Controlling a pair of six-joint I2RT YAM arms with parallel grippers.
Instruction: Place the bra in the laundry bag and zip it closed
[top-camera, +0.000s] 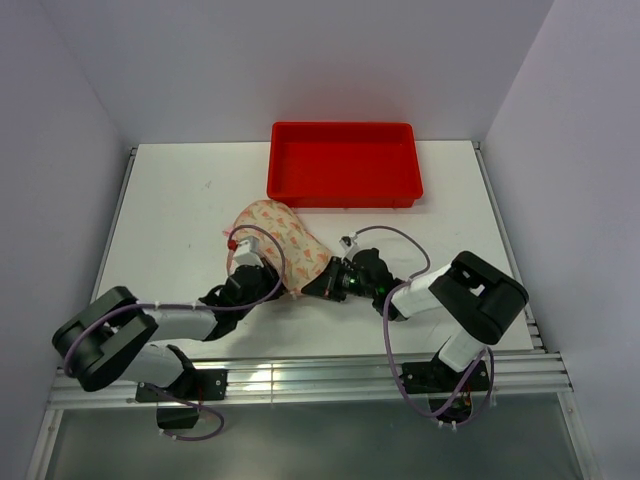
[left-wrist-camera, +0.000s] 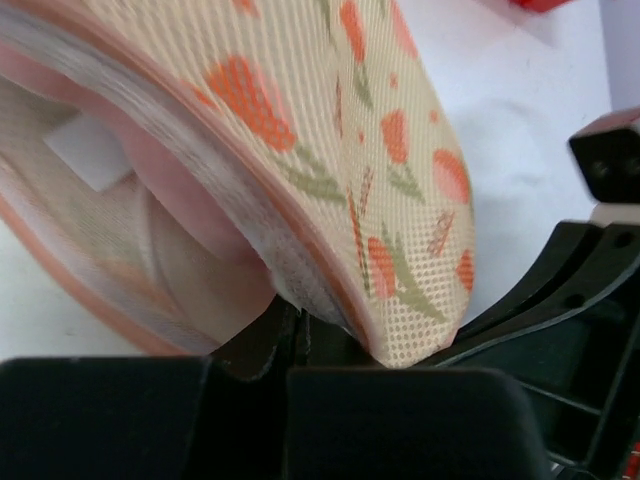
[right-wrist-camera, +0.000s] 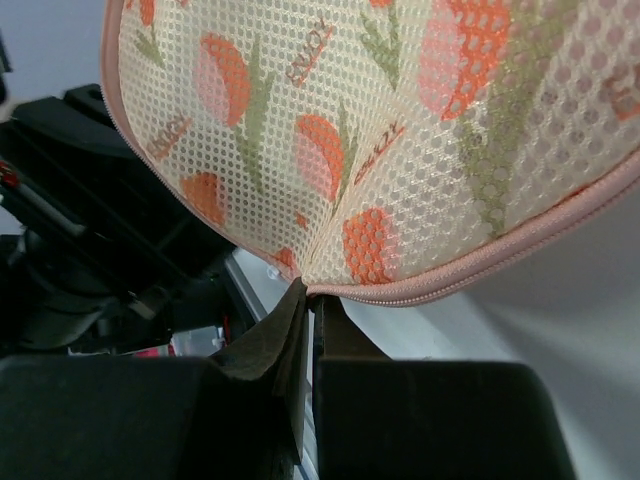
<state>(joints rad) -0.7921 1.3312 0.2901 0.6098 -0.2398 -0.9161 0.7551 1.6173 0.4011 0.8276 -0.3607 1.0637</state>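
the laundry bag (top-camera: 283, 240) was located at frame centre on the white table (top-camera: 170, 220), below the red tray (top-camera: 345, 160). its lower end was hidden by both grippers. the left gripper (left-wrist-camera: 300, 335) was clamped on the bag's rim and the right gripper (right-wrist-camera: 308, 300) on its pink zip edge. rounded cream mesh with orange motifs was noted. blurred pink contents could not be identified.

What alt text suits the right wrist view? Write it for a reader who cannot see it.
The right claw pinches the lower edge of the laundry bag, a cream mesh pouch printed with orange flowers, right at its pink zip edging. Blurred black robot parts sit behind at left.
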